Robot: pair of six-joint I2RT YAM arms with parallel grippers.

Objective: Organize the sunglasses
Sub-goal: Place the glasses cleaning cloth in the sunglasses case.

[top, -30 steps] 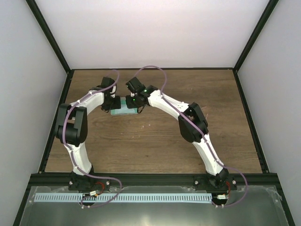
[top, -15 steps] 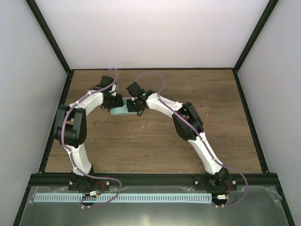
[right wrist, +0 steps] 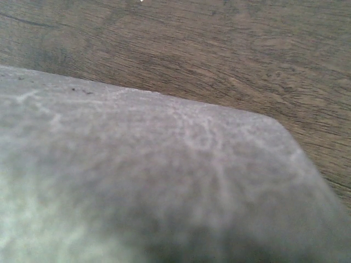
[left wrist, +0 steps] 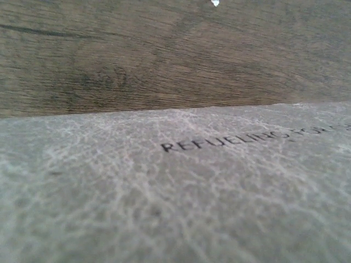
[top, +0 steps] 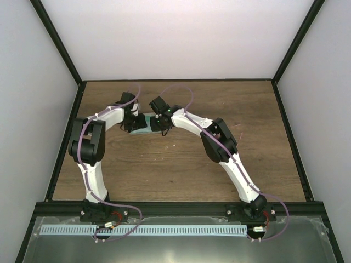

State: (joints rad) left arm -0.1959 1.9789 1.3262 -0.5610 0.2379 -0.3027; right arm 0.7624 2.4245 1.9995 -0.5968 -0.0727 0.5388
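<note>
The grey case [top: 143, 124] lies at the back of the table, left of centre, with a thin strip of green showing. Its grey grained lid fills the left wrist view [left wrist: 175, 186], printed with dark letters, and the right wrist view [right wrist: 153, 181]. My left gripper [top: 132, 120] is at the case's left end and my right gripper [top: 159, 124] at its right end. Neither gripper's fingers show in the wrist views. The sunglasses are hidden.
Brown wooden tabletop [top: 181, 164] spreads in front of and to the right of the case. Black frame rails [top: 66, 137] edge the table on the left and right, with white walls behind.
The left gripper has closed in on the case from its left end. Less of the green inside shows now than a second ago.
</note>
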